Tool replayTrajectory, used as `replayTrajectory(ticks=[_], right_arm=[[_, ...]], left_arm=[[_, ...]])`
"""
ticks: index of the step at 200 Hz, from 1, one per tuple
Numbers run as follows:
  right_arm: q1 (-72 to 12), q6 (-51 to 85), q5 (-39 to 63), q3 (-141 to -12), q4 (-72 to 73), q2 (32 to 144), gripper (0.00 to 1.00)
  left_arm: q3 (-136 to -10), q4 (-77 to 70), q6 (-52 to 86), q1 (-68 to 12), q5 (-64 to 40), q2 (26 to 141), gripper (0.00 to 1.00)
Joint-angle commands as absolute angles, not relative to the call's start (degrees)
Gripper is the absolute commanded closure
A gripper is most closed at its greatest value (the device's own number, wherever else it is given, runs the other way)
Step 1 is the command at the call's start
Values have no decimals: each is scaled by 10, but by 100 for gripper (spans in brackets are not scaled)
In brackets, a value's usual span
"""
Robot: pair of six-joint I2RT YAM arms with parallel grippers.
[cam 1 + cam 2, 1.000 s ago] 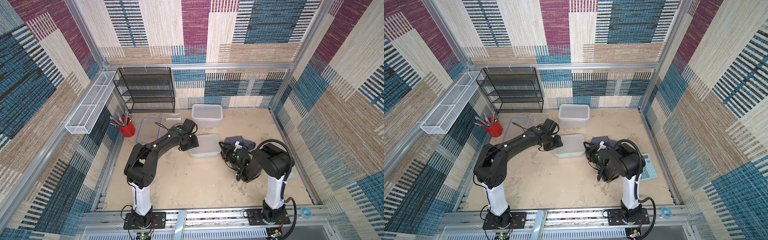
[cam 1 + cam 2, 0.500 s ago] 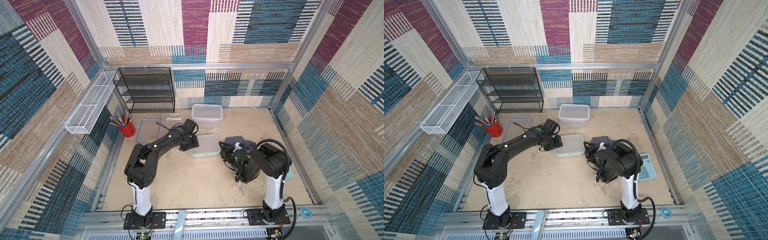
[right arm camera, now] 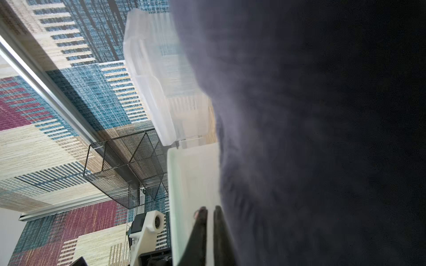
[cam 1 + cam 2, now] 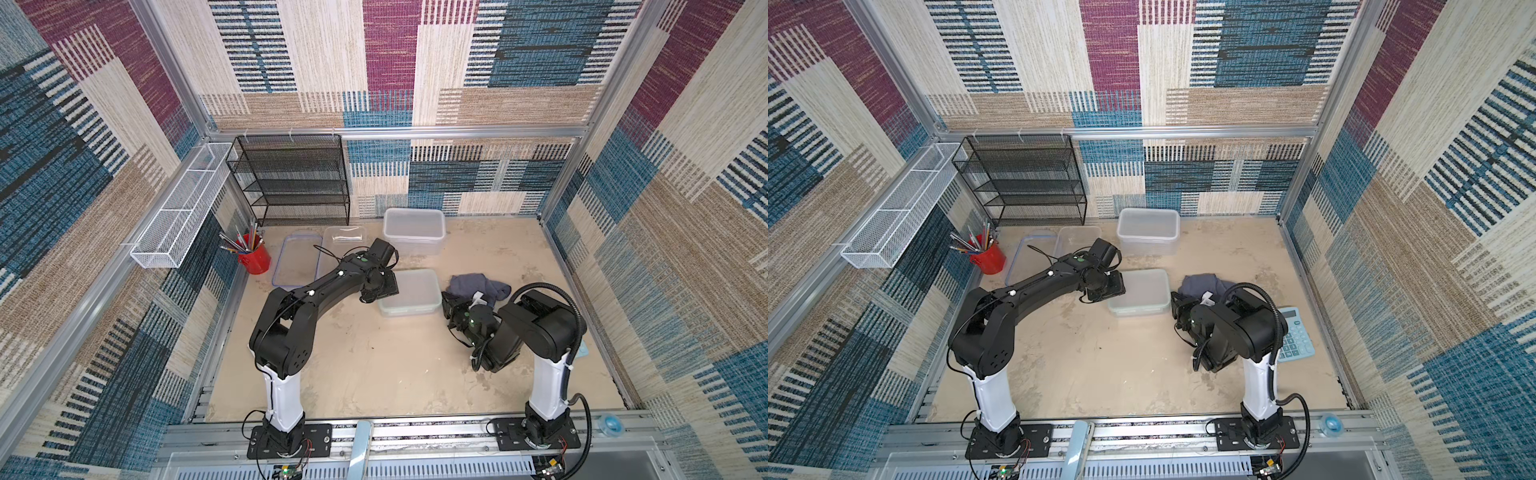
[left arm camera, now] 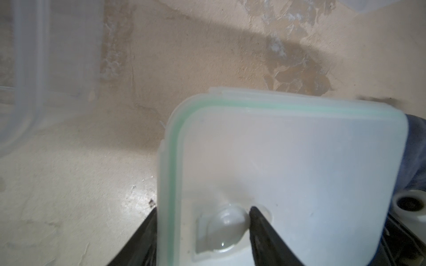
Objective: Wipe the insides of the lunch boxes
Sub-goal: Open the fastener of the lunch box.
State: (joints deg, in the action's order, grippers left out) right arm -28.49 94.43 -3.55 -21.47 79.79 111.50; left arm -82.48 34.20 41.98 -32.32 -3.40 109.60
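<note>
A frosted lunch box (image 4: 411,291) with a pale green rim (image 5: 175,129) sits mid-table. My left gripper (image 4: 384,286) (image 5: 204,207) is closed over its left edge, one finger outside the wall, the other against a bump inside. A deep lunch box (image 4: 413,230) and a clear shallow lunch box (image 4: 345,239) stand at the back. A grey cloth (image 4: 478,286) lies right of the middle box. My right gripper (image 4: 449,301) (image 3: 208,208) is shut at the cloth's near-left edge; cloth (image 3: 311,138) lies along one finger, none shows between the tips.
A blue-rimmed lid (image 4: 297,266) lies left of the clear box, beside a red cup of pencils (image 4: 253,257). A black mesh rack (image 4: 291,183) stands at the back and a white wire basket (image 4: 183,208) hangs on the left wall. A calculator (image 4: 1293,332) lies behind my right arm.
My right gripper has closed from part open, staying by the cloth's edge. The left arm and the boxes have not moved.
</note>
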Motion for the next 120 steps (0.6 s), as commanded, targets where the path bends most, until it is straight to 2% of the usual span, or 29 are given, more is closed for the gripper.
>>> replayTrajectory(ticks=[1, 25, 67, 120], right_arm=[[-294, 925, 24, -218, 867, 1099, 90], [-295, 931, 34, -228, 878, 1107, 87], [-301, 949, 33, -227, 865, 1101, 62], [-308, 968, 55, -237, 851, 1103, 62]], left_arm=[[-819, 369, 422, -331, -80, 1104, 41], [-818, 369, 421, -332, -79, 1105, 41], [-820, 369, 420, -332, -78, 1105, 41], [-819, 369, 421, -332, -79, 1105, 41]])
